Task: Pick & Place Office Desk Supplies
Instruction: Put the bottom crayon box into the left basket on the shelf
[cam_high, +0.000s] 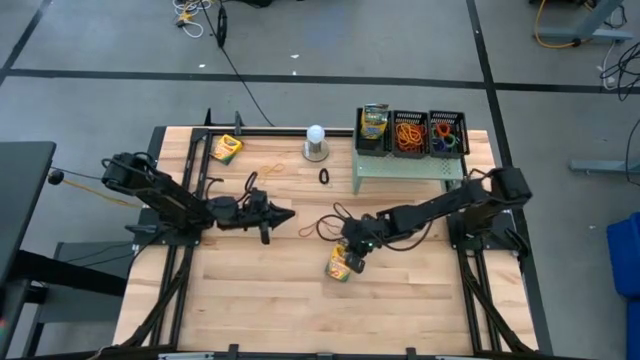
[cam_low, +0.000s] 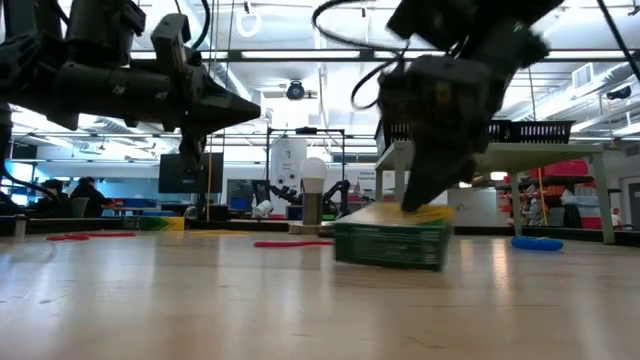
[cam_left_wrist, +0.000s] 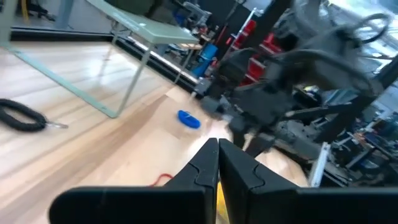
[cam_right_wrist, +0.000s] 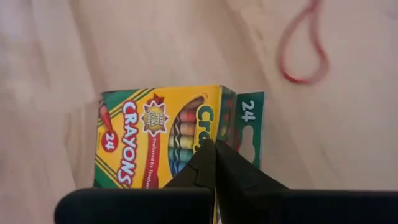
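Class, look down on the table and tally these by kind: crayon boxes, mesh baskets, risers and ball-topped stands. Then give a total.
Yellow-and-green cardboard crayon boxes: 3
Small black mesh baskets: 3
Pale green mesh riser: 1
White ball on a metal base: 1
Total: 8

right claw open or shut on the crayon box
Shut. The right claw shows fingers pressed together over the crayon box; a grip cannot be told.
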